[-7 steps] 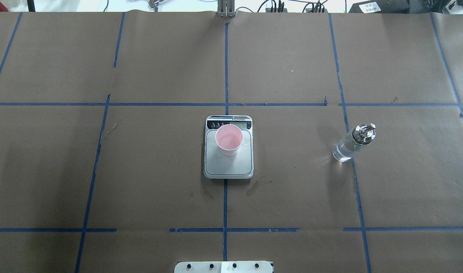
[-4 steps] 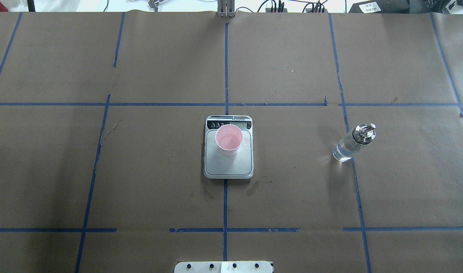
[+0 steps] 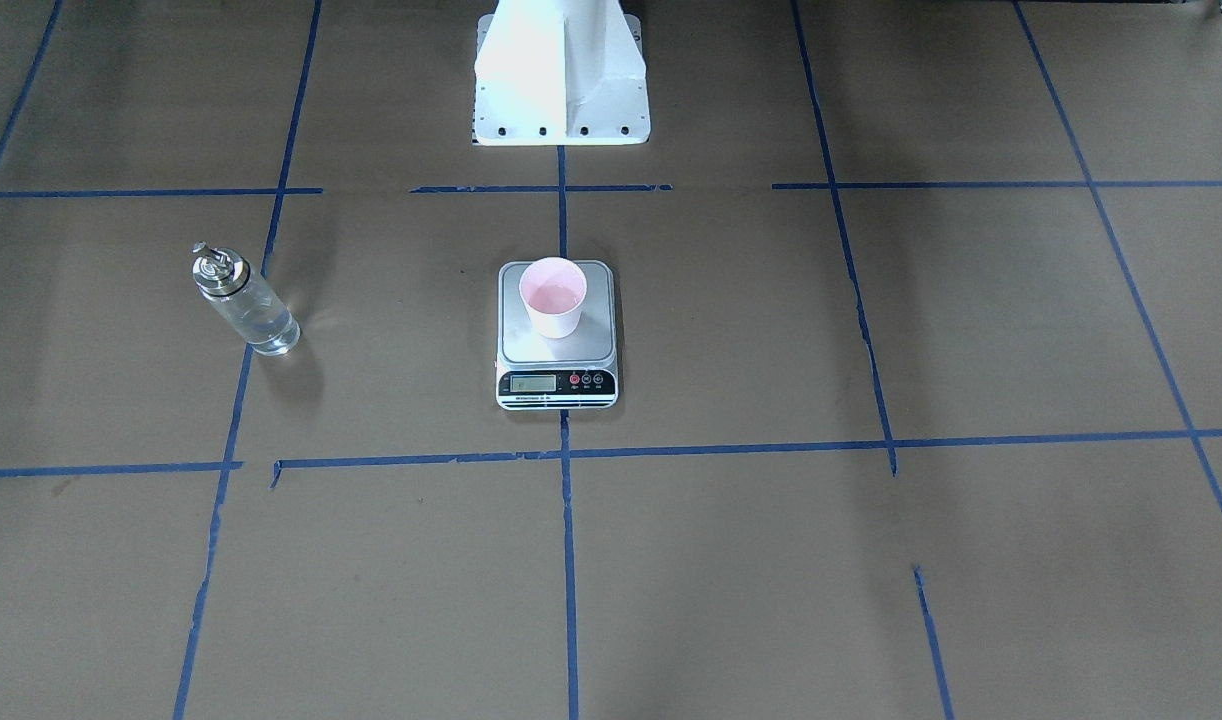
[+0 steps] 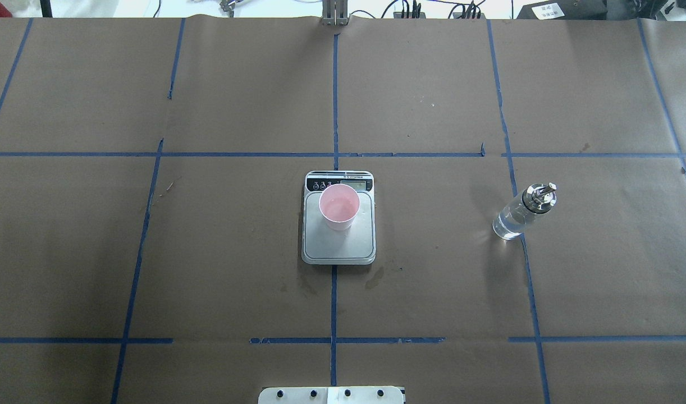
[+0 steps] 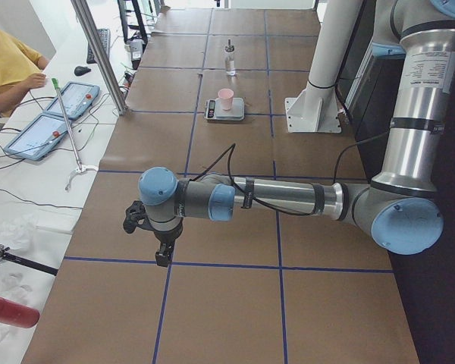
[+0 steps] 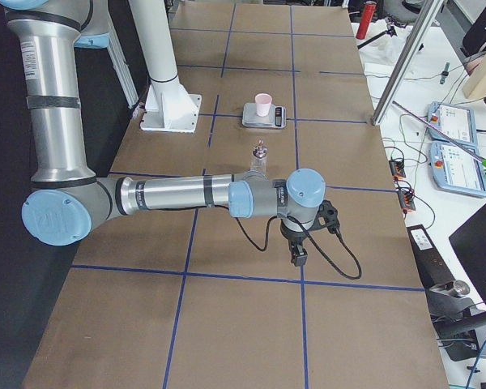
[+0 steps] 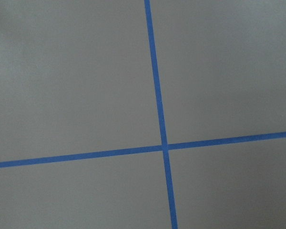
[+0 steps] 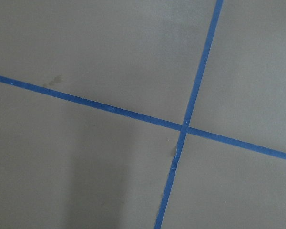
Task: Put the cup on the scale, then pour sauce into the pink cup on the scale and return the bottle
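The pale pink cup point(image 4: 339, 206) stands upright on the far half of the scale's point(image 4: 337, 247) steel plate at the table's middle, with nothing to be seen inside it. The clear glass bottle point(image 4: 517, 216) with its silver spout stands upright to the right, free of any gripper, holding clear sauce. Cup point(image 3: 553, 297), scale point(image 3: 591, 345) and bottle point(image 3: 246, 305) also show in the front-facing view. My left gripper point(image 5: 163, 254) hangs over the table's far left end, my right gripper point(image 6: 297, 258) over the far right end. Both are open. Both wrist views show only brown paper and blue tape.
The table is covered in brown paper with a blue tape grid point(image 4: 334, 154). The robot's white base point(image 3: 561, 70) stands at the table's near edge. A dark wet stain point(image 4: 374, 278) lies in front of the scale. A person and tablets point(image 5: 61, 114) sit beyond the far edge.
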